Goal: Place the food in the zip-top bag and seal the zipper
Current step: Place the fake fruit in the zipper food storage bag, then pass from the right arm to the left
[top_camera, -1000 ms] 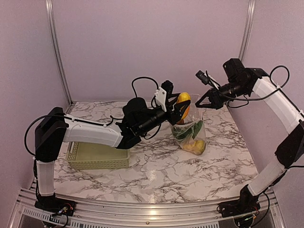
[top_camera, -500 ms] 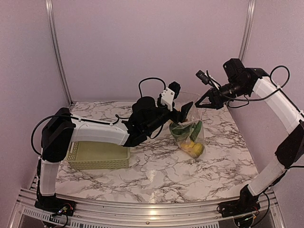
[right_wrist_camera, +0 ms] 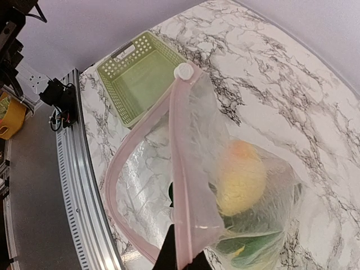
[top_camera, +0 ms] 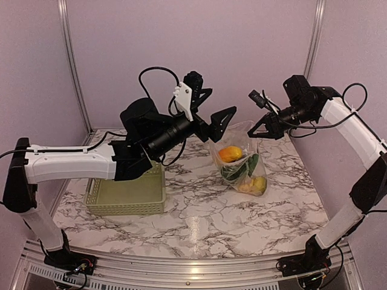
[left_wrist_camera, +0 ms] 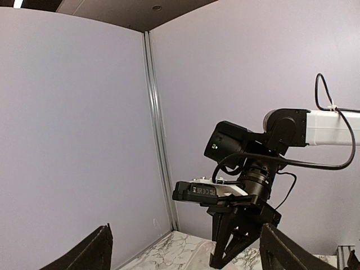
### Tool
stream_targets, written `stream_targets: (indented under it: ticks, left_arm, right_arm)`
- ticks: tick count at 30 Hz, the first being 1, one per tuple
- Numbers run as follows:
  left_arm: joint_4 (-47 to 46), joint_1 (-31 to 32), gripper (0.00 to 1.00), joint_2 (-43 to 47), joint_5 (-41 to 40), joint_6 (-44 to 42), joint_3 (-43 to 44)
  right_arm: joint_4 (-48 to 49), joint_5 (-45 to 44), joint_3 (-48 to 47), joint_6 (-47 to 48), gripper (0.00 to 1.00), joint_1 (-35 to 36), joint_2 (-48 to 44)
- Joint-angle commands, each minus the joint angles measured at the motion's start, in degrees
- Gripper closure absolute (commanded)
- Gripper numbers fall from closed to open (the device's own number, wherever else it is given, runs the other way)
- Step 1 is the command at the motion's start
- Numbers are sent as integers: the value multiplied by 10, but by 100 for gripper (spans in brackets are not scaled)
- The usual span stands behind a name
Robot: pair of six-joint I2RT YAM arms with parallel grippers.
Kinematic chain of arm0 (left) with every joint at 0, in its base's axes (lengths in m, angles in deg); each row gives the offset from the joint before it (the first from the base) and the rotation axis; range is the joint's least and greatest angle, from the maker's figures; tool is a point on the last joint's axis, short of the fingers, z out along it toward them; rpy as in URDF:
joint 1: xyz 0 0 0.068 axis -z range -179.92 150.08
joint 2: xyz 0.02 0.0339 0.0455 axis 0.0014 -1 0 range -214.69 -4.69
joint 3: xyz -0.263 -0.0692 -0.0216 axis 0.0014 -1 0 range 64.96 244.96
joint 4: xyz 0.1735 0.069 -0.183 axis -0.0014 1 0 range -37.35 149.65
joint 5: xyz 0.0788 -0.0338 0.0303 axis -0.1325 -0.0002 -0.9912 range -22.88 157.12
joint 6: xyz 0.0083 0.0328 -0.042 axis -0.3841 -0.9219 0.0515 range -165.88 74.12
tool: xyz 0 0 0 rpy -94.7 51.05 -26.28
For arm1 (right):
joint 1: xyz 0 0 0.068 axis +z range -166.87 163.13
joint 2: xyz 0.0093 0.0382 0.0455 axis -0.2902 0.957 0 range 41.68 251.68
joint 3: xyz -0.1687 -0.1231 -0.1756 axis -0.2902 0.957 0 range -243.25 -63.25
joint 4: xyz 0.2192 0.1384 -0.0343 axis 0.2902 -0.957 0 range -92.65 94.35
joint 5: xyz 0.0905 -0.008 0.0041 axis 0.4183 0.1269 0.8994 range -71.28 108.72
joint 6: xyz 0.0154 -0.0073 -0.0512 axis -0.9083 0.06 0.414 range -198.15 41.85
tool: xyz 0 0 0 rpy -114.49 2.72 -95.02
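The clear zip-top bag point(top_camera: 243, 163) hangs upright over the marble, held at its mouth by my right gripper point(top_camera: 257, 134), which is shut on the rim. In the right wrist view the bag point(right_wrist_camera: 247, 140) is open. Its pink zipper strip point(right_wrist_camera: 181, 169) runs up to a white slider point(right_wrist_camera: 183, 70). My right gripper point(right_wrist_camera: 181, 250) pinches the strip. Food lies inside: a yellow-orange fruit point(top_camera: 230, 153) point(right_wrist_camera: 242, 177), green pieces point(top_camera: 243, 168) point(right_wrist_camera: 256, 243) and a yellow fruit point(top_camera: 257, 184). My left gripper point(top_camera: 216, 105) is open and empty, raised above and left of the bag's mouth; its fingers point(left_wrist_camera: 94, 254) frame the right arm's gripper.
The pale green lattice basket point(top_camera: 126, 194) stands at the left of the marble table, also seen in the right wrist view point(right_wrist_camera: 140, 79). The metal front rail point(right_wrist_camera: 84, 185) runs along the table's edge. Purple walls close in the back and sides.
My left gripper let go of the yellow-orange fruit, which now sits inside the bag. The left gripper then rose and drew back left, open. The right gripper has held still.
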Motion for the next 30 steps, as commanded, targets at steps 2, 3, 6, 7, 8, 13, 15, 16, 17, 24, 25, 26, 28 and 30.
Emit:
stream_targets:
  ticks: [2,3,6,7,8,13,15,16,17,24,25,26,28,30]
  left_arm:
    - [59,-3,7,118,-28,-54,-115]
    - [76,-4,7,135,-32,-64,-134]
    - [115,-9,9,175,-33,-77,-188]
    - [118,-11,10,186,-28,-78,-207]
    - [120,-13,11,196,-20,-78,-224]
    - [160,-25,20,208,28,-78,-257]
    - [178,-29,23,207,42,-76,-258]
    - [185,-31,24,207,50,-74,-260]
    - [188,-32,25,208,56,-73,-262]
    - [183,-40,25,188,93,-67,-272]
    - [173,-43,25,180,100,-63,-271]
    - [162,-47,25,170,106,-59,-270]
    - [135,-66,26,150,129,-35,-266]
    - [104,-88,27,129,168,-10,-263]
  right_arm:
    - [-14,24,-24,26,100,8,-8]
    - [-19,26,-25,31,100,10,-9]
    - [-40,34,-29,52,100,20,-9]
    - [-48,35,-29,60,100,25,-10]
    - [-56,36,-29,66,100,30,-10]
    - [-110,62,-38,113,100,55,-10]
    - [-127,75,-46,129,100,57,-13]
    - [-127,75,-47,133,100,57,-19]
    - [-128,75,-46,137,100,57,-24]
    - [-129,88,-53,148,100,58,-33]
    - [-129,90,-53,148,100,58,-29]
    - [-129,90,-53,148,100,58,-26]
    - [-129,90,-51,148,100,60,-21]
    - [-128,89,-49,149,100,62,-19]
